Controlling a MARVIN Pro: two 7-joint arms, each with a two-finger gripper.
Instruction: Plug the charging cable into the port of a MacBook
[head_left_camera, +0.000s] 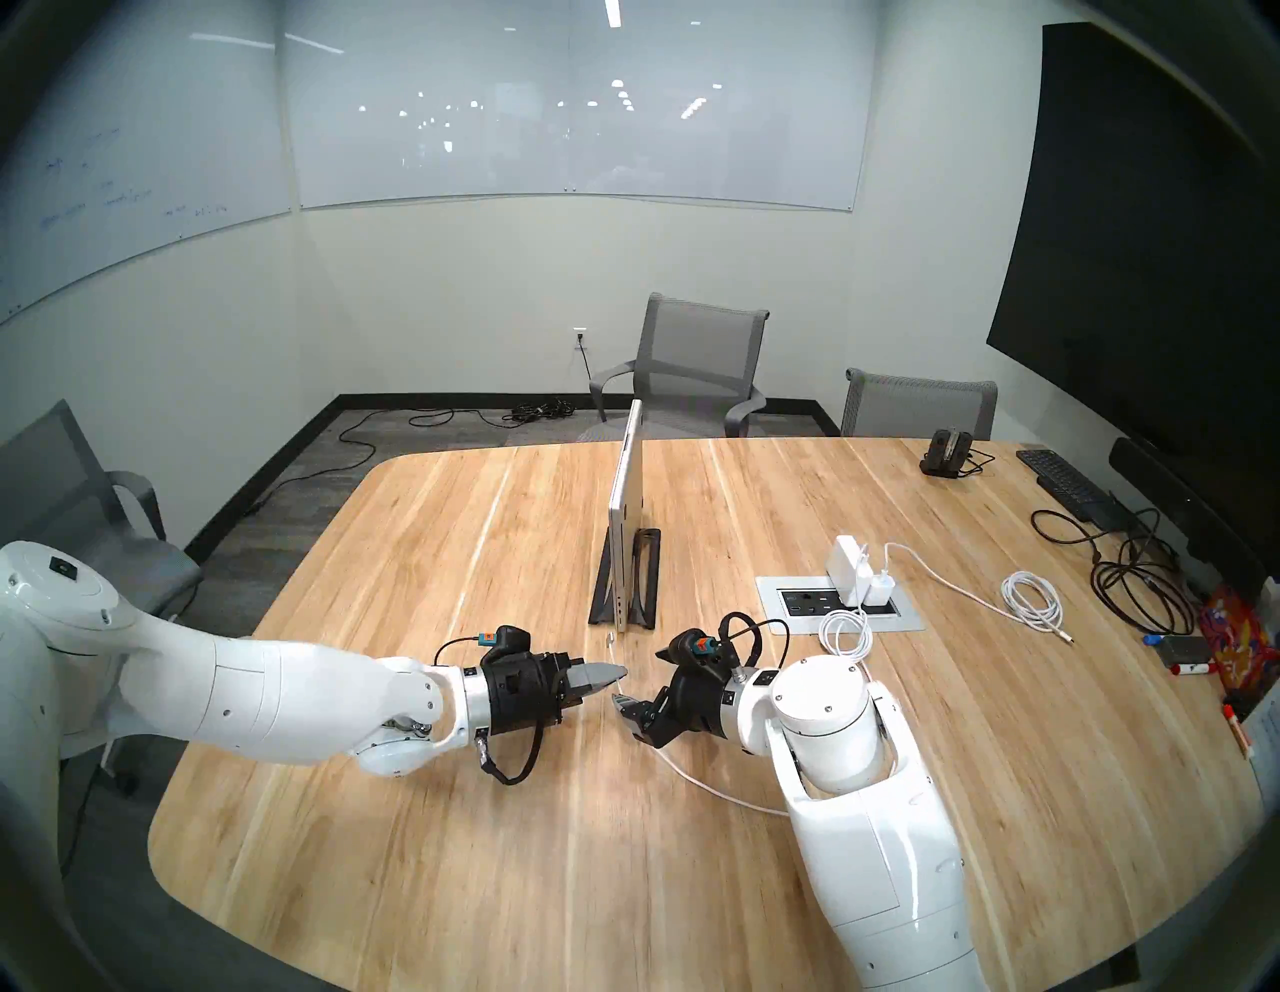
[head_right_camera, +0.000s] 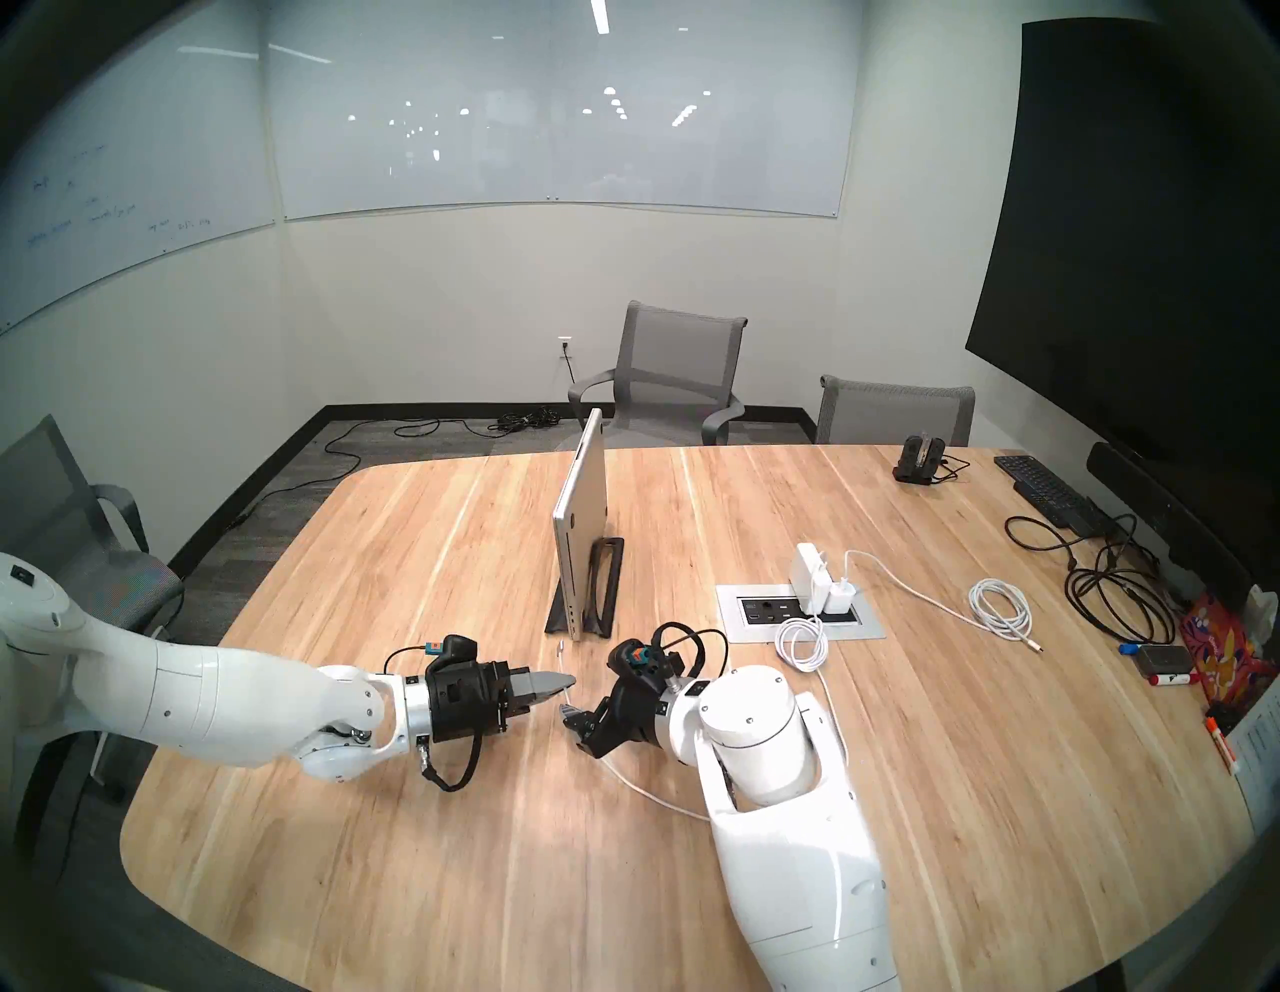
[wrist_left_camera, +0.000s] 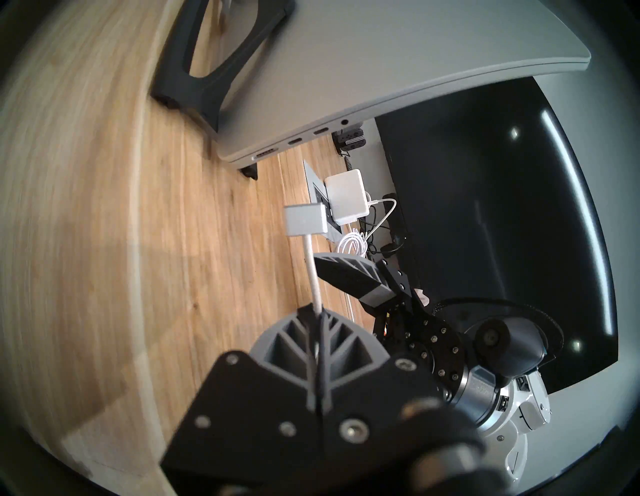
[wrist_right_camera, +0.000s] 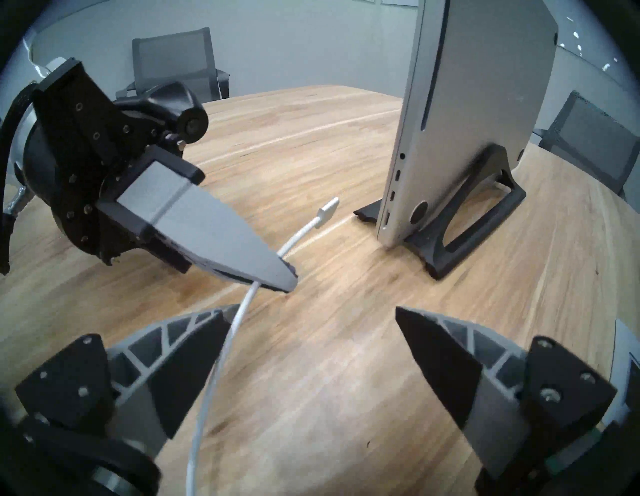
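The left hand (wrist_right_camera: 277, 273) is clenched on the charging cable (wrist_right_camera: 242, 311), pinching the thin white cord a little way behind its end. The flat silver-white plug (wrist_right_camera: 328, 207) sticks out past the fingertips into the air, above the worktop (head_left_camera: 415, 796) and near the laptop (wrist_right_camera: 478, 104), but touching nothing. The right hand (wrist_right_camera: 311, 367) is released, its two fingers spread wide, with the slack cord running up past one of them; it holds nothing.

The laptop stands on edge in a black stand (wrist_right_camera: 485, 214), its row of ports (wrist_left_camera: 294, 141) facing both hands low on the near edge.

That cord looks light and limp, so I'd expect the free length ahead of the grip to droop and swing, and the plug to twist wherever the cord's curl takes it. Held by the cord alone, the plug probably cannot be pushed squarely into a slot; the cord would just buckle. The plug is the only stiff part, small and smooth, likely slippery between hard fingertips. The sensible place to take hold seems to be the plug's flat faces, leaving its mating end clear. The open right hand looks well placed for that.

The laptop is rigid and looks heavy enough, but balanced upright like that, a hard sideways shove could tip it, so a gentle push along the port's line seems wise.
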